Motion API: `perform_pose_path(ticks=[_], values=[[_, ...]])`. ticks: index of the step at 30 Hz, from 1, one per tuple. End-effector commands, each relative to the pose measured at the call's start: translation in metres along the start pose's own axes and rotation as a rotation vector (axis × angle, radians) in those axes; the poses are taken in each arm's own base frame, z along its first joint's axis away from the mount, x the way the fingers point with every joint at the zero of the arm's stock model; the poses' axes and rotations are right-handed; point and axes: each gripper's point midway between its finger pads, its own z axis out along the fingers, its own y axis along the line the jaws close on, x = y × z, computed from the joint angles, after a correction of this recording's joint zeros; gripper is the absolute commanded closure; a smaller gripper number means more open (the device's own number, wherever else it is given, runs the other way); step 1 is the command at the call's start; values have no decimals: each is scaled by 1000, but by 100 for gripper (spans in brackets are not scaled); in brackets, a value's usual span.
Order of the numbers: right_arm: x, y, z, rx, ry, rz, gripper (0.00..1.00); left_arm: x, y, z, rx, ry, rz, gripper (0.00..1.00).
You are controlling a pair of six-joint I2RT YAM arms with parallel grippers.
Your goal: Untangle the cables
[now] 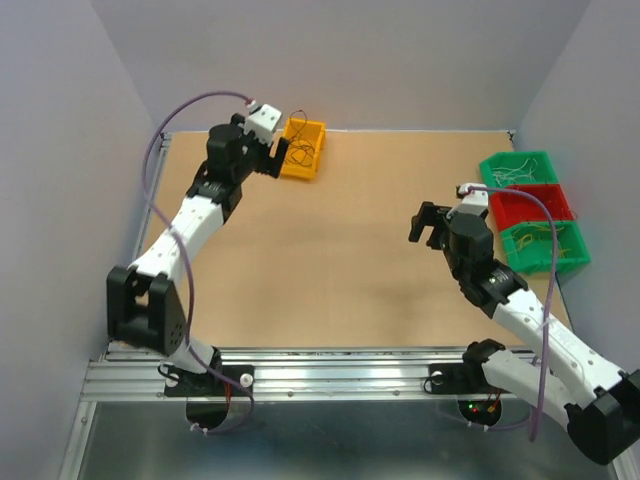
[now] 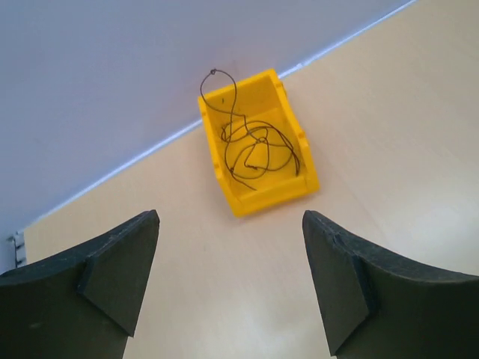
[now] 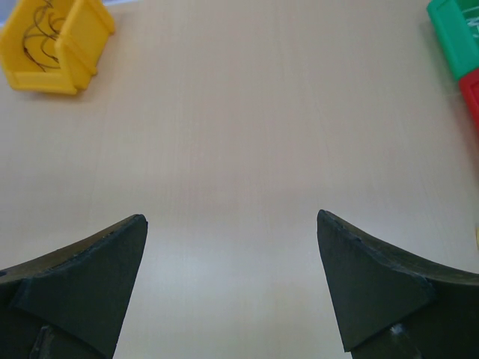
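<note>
My right gripper (image 3: 232,224) and left gripper (image 2: 230,224): fingers apart, holding nothing. Beyond my left, dark cables (image 2: 258,146) lie looped in the yellow bin (image 2: 269,198) (1 end over the rim); pale cables (image 1: 515,173) in green bins (image 1: 515,156). Looks nearly done.

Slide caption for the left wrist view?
Open left claw facing a yellow plastic bin of tangled dark thin wires.

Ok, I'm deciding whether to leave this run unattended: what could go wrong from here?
The dark cables in the yellow bin lie tangled, with a loop poking over the rim; it could catch on the open left tool. Pulling one strand might drag the whole bundle, or the bin, along.
</note>
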Motion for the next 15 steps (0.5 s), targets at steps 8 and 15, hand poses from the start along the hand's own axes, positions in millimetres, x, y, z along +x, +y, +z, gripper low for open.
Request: perform_pose_path(ticks=[8,15], values=[[-19,5,-41,-193,-213,61,0,40,-38,-137,1,-177,-180,1],[-1,9,-31,-211,-191,40,0,61,-44,-164,-32,-254,-125,1]])
